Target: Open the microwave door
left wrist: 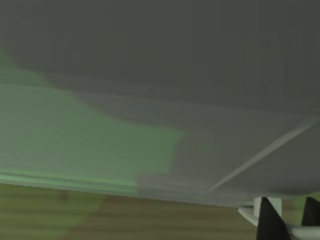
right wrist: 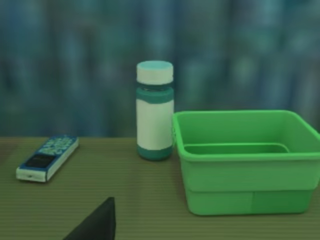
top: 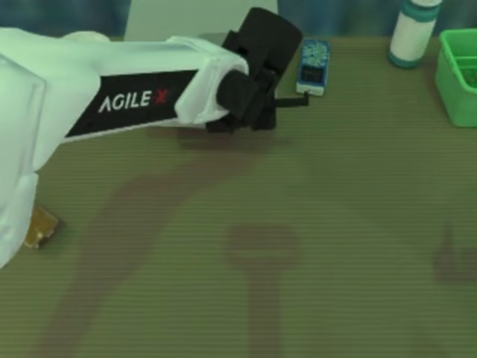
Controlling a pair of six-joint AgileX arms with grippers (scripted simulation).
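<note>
The microwave [top: 171, 19] shows in the top view only as a pale slab at the far edge of the tabletop [top: 335, 224], most of it hidden behind the left arm [top: 112, 89], which reaches across from the left side and ends right at the oven's front. In the left wrist view a broad grey panel, tinted green on one side, fills nearly everything: I take it for the microwave door [left wrist: 160, 100] seen from very close, with a pale diagonal edge line across one corner, though whether it has swung off the body at all cannot be told, so my judgement is that the opening is at its start or under way, not finished. The left pincer [top: 287, 101] sits just in front of that oven front, a thin dark finger poking toward the remote, and two dark tips show at the edge of the wrist view by a pale foot or ledge; whether they are spread or pinching the handle cannot be told, and no handle is visible. The right arm is out of the top view, its camera looking across at the green bin [right wrist: 245, 160], the white-and-teal bottle [right wrist: 155, 110] just beside it, and the blue remote control [right wrist: 47, 157] farther off.
</note>
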